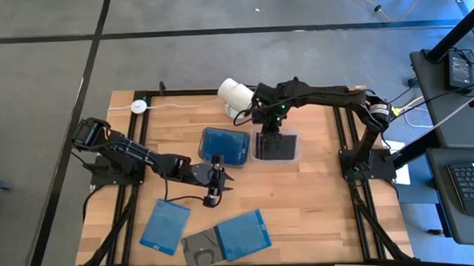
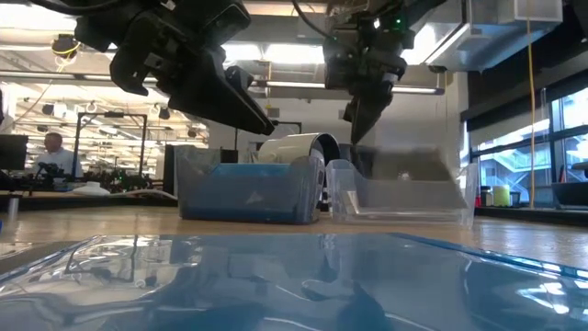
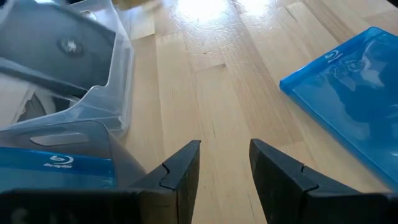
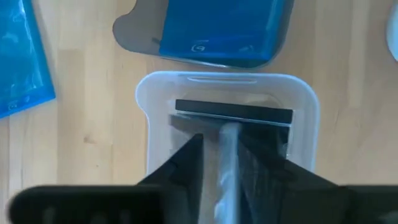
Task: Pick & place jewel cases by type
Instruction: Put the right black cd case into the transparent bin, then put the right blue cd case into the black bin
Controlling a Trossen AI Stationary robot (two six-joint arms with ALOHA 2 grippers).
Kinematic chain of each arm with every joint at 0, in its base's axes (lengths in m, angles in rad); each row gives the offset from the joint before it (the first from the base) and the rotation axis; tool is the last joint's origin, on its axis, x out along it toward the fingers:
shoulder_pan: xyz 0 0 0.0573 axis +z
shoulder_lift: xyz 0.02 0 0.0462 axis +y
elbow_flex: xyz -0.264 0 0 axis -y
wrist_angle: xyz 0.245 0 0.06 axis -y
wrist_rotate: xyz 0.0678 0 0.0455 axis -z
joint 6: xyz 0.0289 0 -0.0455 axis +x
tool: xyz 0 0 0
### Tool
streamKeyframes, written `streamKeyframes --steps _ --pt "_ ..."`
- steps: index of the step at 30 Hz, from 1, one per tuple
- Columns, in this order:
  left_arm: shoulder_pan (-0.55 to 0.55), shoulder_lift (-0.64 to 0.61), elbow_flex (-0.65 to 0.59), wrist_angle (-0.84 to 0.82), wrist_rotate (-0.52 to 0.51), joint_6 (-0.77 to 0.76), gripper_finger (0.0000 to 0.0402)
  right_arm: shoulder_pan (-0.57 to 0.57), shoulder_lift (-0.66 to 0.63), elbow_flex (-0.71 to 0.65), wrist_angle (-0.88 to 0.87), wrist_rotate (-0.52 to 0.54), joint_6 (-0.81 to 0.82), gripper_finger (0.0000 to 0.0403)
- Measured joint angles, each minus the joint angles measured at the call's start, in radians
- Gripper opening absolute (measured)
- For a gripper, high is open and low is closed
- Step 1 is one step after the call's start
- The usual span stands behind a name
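Note:
My right gripper (image 4: 229,163) points down over the clear tub (image 1: 276,147) and is opening around a thin case seen edge-on. A dark jewel case (image 4: 233,113) stands on edge inside that tub. My left gripper (image 3: 225,163) is open, level above bare wood near the blue tub (image 1: 225,145), which holds a blue case (image 3: 56,165). Two blue jewel cases (image 1: 165,224) (image 1: 243,233) and a grey one (image 1: 200,248) lie flat near the table's near edge. The right blue case overlaps the grey one. My right gripper is releasing a thin case, its pale clear edge (image 4: 229,177) between the two fingers, from above, pointing down. The case stands upright on edge over the clear tub's inside. Whether its lower edge touches the tub floor is hidden by the gripper.
A white cylindrical camera (image 1: 235,93) sits at the far edge, just behind the two tubs, with a white cable and puck (image 1: 140,106) to its left. Bare wood lies between the tubs and the near cases. A person (image 2: 53,147) sits in the room beyond.

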Motion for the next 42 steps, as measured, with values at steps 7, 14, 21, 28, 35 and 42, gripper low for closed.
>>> streamKeyframes --steps 7,14,21,28,35,42 --pt "0.000 -0.003 0.001 -0.021 0.000 0.018 0.0136 0.000 -0.004 0.000 -0.011 0.180 0.061 0.0152" --pt "-0.038 -0.089 0.001 -0.104 0.005 -0.024 0.0136 0.046 -0.053 -0.007 0.040 0.194 0.176 0.0157" --pt "-0.108 -0.127 0.001 -0.106 0.015 -0.034 0.0136 0.240 -0.063 -0.018 0.206 0.209 0.095 0.0158" --pt "-0.141 -0.127 0.001 -0.121 0.057 -0.079 0.0136 0.459 -0.063 -0.090 0.412 0.087 0.074 0.0158" --pt "-0.152 -0.127 0.001 -0.121 0.094 -0.102 0.0137 0.603 -0.063 -0.303 0.734 0.071 0.101 0.0158" --pt "-0.152 -0.127 0.001 -0.121 0.126 -0.104 0.0137 0.717 -0.057 -0.479 0.992 0.082 0.106 0.0158"
